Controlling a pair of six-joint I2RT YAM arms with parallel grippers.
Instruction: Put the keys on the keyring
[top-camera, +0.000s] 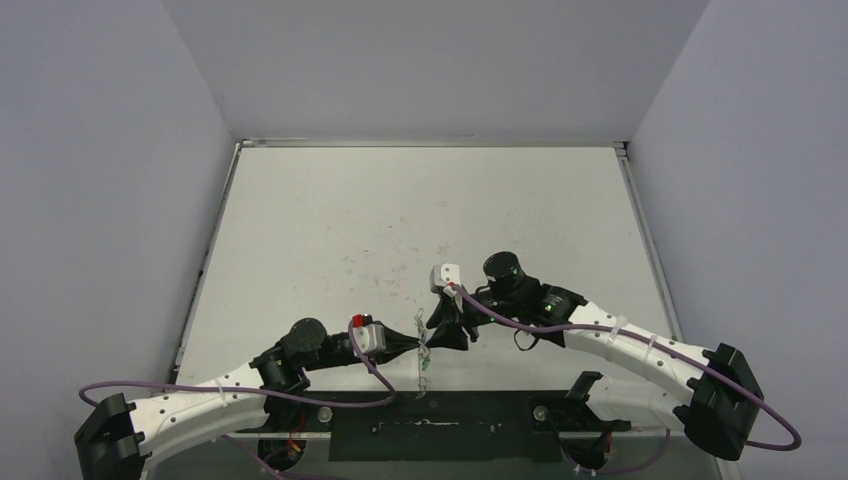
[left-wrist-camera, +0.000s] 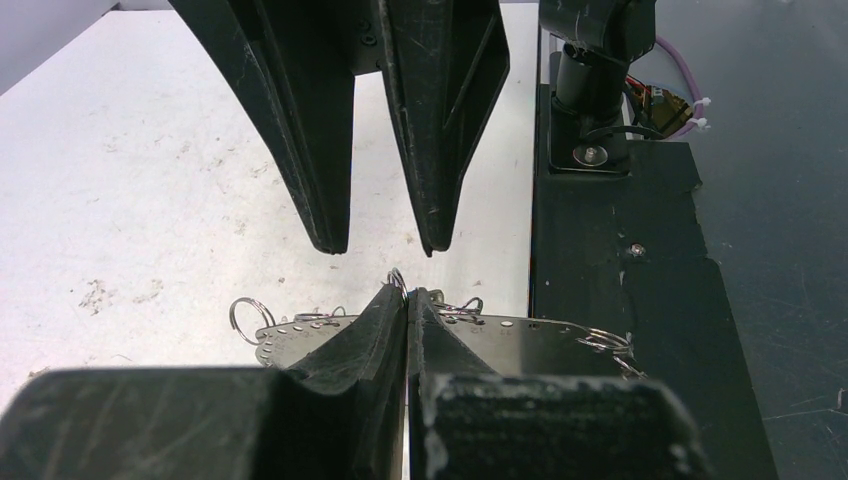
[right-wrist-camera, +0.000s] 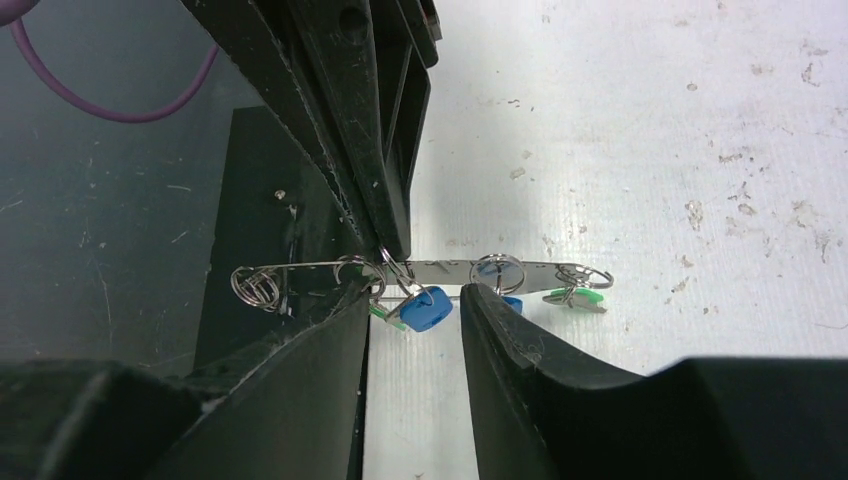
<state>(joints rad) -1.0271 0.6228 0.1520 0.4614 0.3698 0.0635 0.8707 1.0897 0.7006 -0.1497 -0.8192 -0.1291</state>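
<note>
Currently, note the left end effector (left-wrist-camera: 408, 297) pressed together on the rim of the keyring (right-wrist-camera: 450, 268), carrying it apparently clear of the counter (right-wrist-camera: 640, 130), near the front edge between the two arms. Note the right end effector (right-wrist-camera: 417, 295) partly open and gripping nothing, with one finger on each side of the blue key (right-wrist-camera: 425, 308) dangling under the rim, apparently without contact.

Guard against these faults:
- Loss of the keyring through a slipping pinch. Given a single hold on a thin rim, expect a drop onto the counter or the black base plate (left-wrist-camera: 620, 290).
- Swinging of the hoop under a sideways nudge from the right fingers. Expect a missed grasp on the dangling key.
- Closing on the rim instead of the key, given the tight spacing.

Count as follows:
- One keyring.
- One blue key in plain view, plus a blue patch (right-wrist-camera: 512, 303) behind the right finger, not separable as another key.
- Two green: a green key (right-wrist-camera: 585, 298) at the rim's end and a second green key (right-wrist-camera: 383, 314) beside the blue one.
- Several small wire loops (right-wrist-camera: 497, 270) along the rim.
</note>
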